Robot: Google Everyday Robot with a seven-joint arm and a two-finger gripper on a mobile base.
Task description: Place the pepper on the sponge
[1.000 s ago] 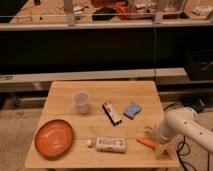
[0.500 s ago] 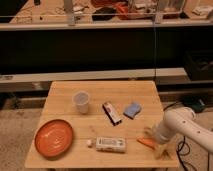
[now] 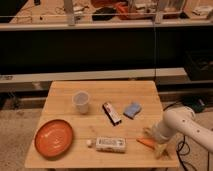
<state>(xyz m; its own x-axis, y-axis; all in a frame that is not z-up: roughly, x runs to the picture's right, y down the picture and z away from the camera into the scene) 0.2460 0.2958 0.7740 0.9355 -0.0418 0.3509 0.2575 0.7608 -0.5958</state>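
The pepper (image 3: 145,143), a small orange tapered piece, lies on the wooden table (image 3: 100,90) near its front right corner. My gripper (image 3: 154,141), on the end of the white arm that reaches in from the right, is low over the pepper's right end. It is open, with one tan finger (image 3: 148,131) behind the pepper and the other (image 3: 161,150) in front of it. The light-blue sponge (image 3: 132,109) sits flat on the table, a short way behind and to the left of the gripper.
A dark bar with a white stripe (image 3: 112,112) lies left of the sponge. A white bottle with a white cap lies on its side at the front. A pale cup (image 3: 81,101) and an orange plate (image 3: 53,137) stand to the left.
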